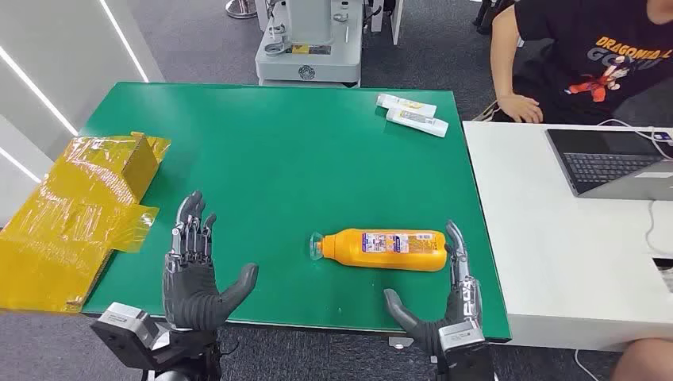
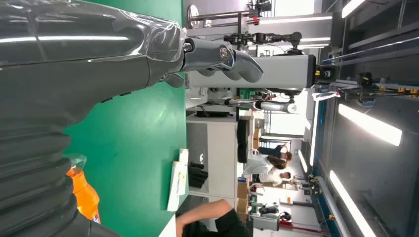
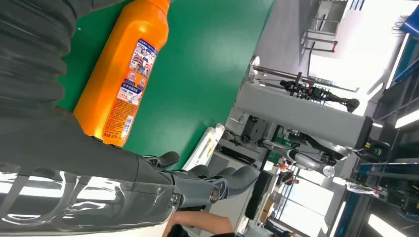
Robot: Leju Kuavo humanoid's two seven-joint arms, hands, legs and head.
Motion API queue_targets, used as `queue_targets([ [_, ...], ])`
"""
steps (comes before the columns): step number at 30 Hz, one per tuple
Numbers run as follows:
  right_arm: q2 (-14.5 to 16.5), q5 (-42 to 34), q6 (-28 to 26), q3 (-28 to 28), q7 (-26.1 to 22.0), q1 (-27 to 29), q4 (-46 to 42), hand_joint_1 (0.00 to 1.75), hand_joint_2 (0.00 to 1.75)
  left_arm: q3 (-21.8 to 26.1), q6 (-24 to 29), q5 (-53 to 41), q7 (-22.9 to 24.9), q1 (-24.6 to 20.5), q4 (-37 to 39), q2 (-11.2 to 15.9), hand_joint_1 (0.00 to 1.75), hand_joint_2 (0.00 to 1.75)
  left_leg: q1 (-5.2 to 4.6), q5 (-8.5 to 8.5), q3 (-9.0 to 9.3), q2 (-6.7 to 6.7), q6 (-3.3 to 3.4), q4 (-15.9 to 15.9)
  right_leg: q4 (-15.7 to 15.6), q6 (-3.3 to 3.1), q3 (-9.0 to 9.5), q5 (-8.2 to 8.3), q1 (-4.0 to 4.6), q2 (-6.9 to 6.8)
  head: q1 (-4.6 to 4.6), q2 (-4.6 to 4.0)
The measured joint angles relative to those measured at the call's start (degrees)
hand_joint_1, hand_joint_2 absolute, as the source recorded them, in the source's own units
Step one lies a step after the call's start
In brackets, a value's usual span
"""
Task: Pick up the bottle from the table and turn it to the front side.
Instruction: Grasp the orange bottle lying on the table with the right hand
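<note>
An orange bottle (image 1: 385, 249) lies on its side on the green table (image 1: 278, 151), clear cap pointing to my left, its printed label facing up. The right wrist view shows the bottle (image 3: 122, 76) close by, label visible. My right hand (image 1: 444, 305) is open at the table's near edge, fingers raised beside the bottle's base, thumb below the bottle. My left hand (image 1: 194, 270) is open, fingers raised and close together, well to the left of the bottle. The left wrist view catches the bottle's (image 2: 85, 195) cap end beyond the left hand (image 2: 217, 57).
A yellow-taped cardboard box (image 1: 79, 206) sits at the table's left edge. Two white tubes (image 1: 413, 113) lie at the far right corner. A white desk (image 1: 555, 238) with a laptop (image 1: 611, 163) adjoins on the right, where a person (image 1: 587, 55) sits. A grey machine (image 1: 309, 44) stands behind.
</note>
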Motion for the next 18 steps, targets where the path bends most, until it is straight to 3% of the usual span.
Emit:
queue_targets([
  [4,-0.1,2.6,0.4,0.0,1.2,-0.1,0.0,0.00,1.75,0.0,0.2,-0.1,0.0,0.2,-0.2,0.0,0.00,1.75,0.00,0.00,0.00,0.00,0.00,0.0,0.0,0.00,0.00,0.00,0.00,0.00,0.00,0.00],
  [10,-3.1,20.2,6.9,-2.1,6.7,-1.0,0.0,0.00,1.75,0.0,-1.0,-0.4,-0.1,0.2,-0.4,0.0,0.00,1.75,-0.01,0.00,-0.01,0.00,0.00,0.0,0.0,0.01,0.01,0.01,-0.01,0.00,0.00,0.00],
  [15,-8.2,24.7,16.1,-6.5,8.4,-5.3,0.8,0.00,1.75,0.1,-2.1,-0.2,-0.1,0.0,-0.4,0.0,0.00,1.75,-0.04,0.00,-0.01,0.02,0.03,0.0,0.0,0.07,0.03,0.08,-0.03,0.03,0.01,0.00],
  [18,-14.6,24.5,24.0,-7.3,7.9,-11.7,3.3,0.00,1.75,0.1,-3.0,0.2,-0.2,-0.6,-0.4,0.0,0.00,1.75,-0.06,0.07,-0.02,0.03,0.12,0.1,0.0,0.17,0.02,0.18,-0.05,0.05,0.00,0.00],
])
